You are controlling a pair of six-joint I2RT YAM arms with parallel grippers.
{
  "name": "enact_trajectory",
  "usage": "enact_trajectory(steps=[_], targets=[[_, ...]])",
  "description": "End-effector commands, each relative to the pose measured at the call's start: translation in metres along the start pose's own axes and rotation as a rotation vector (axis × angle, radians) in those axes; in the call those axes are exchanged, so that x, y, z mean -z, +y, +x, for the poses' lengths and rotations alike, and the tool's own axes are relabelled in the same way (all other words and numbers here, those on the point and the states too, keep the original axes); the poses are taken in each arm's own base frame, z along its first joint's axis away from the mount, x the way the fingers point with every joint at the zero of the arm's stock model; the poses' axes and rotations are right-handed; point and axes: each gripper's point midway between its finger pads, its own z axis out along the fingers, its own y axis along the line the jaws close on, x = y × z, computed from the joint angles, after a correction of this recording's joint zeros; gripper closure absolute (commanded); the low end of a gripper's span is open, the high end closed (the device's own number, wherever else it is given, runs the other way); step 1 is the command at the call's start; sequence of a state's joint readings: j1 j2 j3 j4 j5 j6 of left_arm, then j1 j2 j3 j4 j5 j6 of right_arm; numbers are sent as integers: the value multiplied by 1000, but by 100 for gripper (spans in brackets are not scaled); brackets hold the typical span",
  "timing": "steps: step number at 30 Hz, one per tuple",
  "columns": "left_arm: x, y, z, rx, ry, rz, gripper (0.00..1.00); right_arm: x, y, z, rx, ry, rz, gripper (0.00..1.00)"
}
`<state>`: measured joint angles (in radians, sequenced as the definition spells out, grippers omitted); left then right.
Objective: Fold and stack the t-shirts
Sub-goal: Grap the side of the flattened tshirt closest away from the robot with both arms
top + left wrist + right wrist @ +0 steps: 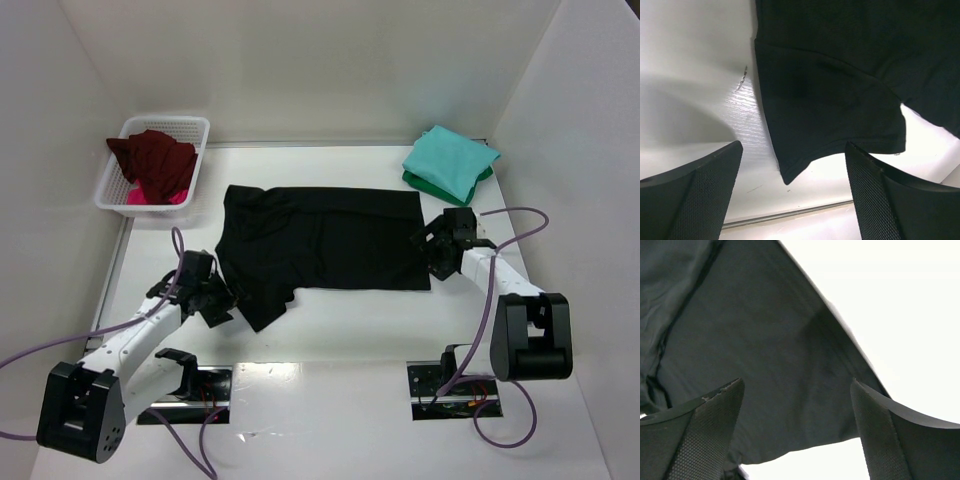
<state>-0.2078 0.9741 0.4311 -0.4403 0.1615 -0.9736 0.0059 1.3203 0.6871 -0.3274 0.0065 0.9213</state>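
A large black t-shirt (320, 240) lies spread flat across the middle of the table. My left gripper (222, 303) hovers open at its near-left sleeve. In the left wrist view the sleeve (830, 100) ends in a pointed corner between the wide-apart fingers (695, 200), and the gripper (792, 167) holds nothing. My right gripper (430, 252) sits open at the shirt's near-right hem corner. In the right wrist view that corner (770, 365) lies between the spread jaws of the gripper (797, 407), ungripped. A folded teal t-shirt (450, 160) rests on a dark green one (415, 183) at the back right.
A white lattice basket (190, 128) stands at the back left and holds a maroon shirt (155, 155) and a pink one (150, 196). White walls enclose the table on three sides. Cables trail beside both arm bases.
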Motion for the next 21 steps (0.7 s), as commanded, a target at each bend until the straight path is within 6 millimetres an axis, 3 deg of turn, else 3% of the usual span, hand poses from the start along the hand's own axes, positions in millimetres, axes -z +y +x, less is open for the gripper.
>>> enact_trajectory(steps=[1,10,21], targets=[[-2,-6,-4,-17,-19,29,10,15,-18,-5,-88,-75,44,6],[-17,-7,-5,-70,34,-9,11,22,-38,13,-144,-50,64,6],[-21,-14,-12,-91,24,2,11,29,-67,28,-148,-32,151,10]])
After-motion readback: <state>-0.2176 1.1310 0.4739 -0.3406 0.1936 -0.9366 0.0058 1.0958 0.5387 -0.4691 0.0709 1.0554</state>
